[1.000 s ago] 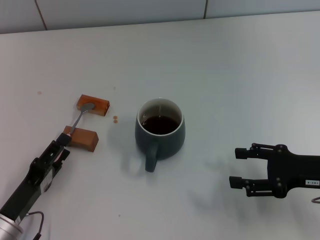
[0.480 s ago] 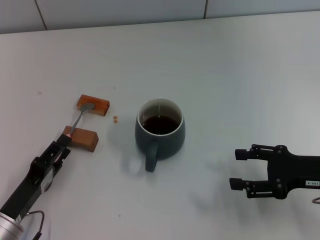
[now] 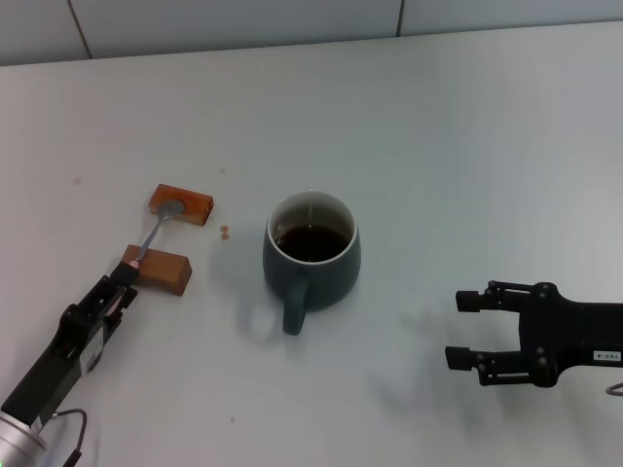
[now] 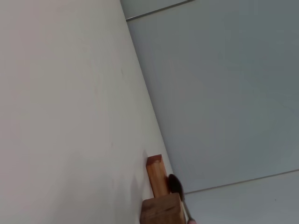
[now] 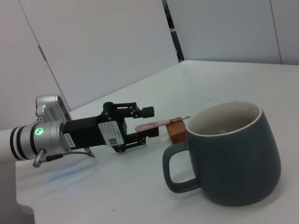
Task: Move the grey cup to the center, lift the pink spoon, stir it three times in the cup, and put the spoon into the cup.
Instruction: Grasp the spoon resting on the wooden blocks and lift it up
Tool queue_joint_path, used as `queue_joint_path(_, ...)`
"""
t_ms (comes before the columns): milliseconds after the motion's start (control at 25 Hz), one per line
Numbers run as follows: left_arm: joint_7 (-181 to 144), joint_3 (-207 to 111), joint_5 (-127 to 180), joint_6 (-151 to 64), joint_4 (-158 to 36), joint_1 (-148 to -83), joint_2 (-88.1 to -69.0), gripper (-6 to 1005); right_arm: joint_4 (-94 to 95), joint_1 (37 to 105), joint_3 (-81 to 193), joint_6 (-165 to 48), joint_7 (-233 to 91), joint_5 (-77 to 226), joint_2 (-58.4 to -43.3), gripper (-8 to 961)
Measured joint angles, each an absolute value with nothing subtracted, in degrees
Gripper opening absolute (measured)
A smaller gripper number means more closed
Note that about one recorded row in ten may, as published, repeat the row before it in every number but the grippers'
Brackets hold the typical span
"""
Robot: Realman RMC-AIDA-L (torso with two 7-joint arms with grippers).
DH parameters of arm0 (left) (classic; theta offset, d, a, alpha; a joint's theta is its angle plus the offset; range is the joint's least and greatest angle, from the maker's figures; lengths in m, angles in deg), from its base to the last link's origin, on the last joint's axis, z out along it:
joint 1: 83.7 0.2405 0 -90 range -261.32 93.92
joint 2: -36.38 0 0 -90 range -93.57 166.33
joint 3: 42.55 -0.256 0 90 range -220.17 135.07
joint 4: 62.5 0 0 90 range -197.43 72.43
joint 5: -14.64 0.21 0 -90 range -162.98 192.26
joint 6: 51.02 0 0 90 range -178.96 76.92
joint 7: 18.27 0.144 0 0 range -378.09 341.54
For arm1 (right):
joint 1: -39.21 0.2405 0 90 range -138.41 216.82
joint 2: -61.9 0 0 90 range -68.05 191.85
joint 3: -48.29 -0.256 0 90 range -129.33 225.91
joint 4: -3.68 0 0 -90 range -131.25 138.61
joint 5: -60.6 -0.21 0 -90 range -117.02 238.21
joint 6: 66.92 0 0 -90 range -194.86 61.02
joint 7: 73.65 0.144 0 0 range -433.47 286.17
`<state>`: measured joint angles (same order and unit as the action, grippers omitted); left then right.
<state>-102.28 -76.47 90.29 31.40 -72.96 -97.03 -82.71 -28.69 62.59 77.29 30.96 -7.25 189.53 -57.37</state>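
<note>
I have the grey cup (image 3: 311,251) sitting about mid-surface with its handle toward me and dark liquid inside, so my attention is on the pink spoon (image 3: 151,236). It lies bridged across two brown blocks (image 3: 181,204), its metal bowl on the far one and its pink handle over the near block (image 3: 161,269), the handle tip jutting out toward my left end effector (image 3: 121,289). From the right wrist camera that end effector's fingers (image 5: 148,111) stand apart, one above and one below the pink handle tip, not yet closed on it.

To do this pick well, I want the handle centred between the fingers before I close, and I close gently so the spoon does not swing off the blocks. Then I lift straight up, keeping the bowl level, before carrying it across to the cup.

My right end effector (image 3: 471,328) rests low on the surface (image 3: 467,136) to the cup's right, well apart from it, fingers open and holding nothing.
</note>
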Motion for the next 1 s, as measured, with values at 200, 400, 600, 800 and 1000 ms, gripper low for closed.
queue_joint_path(200,-102.36,-76.47,90.29,31.27,-72.95,-97.06,-82.71,432,-29.29,62.59,77.39,30.99,-7.21,189.53,-57.44,811)
queue_joint_path(400,-102.4,-76.47,90.32,31.24,-72.96,-97.06,-82.71,414,-29.34,62.58,77.38,30.95,-7.2,189.53,-57.46,810)
queue_joint_path(600,-103.53,-76.76,90.49,30.52,-73.03,-97.25,-82.71,418,-29.37,62.58,77.45,30.98,-7.19,189.53,-57.46,810)
queue_joint_path(800,-103.88,-76.85,90.5,30.22,-73.57,-97.64,-82.71,420,-29.37,62.66,77.47,31.01,-7.06,189.54,-57.46,810)
queue_joint_path(1000,-103.88,-76.73,90.49,30.14,-73.6,-97.94,-82.71,383,-29.39,62.82,78.0,30.83,-7.0,189.53,-57.46,810)
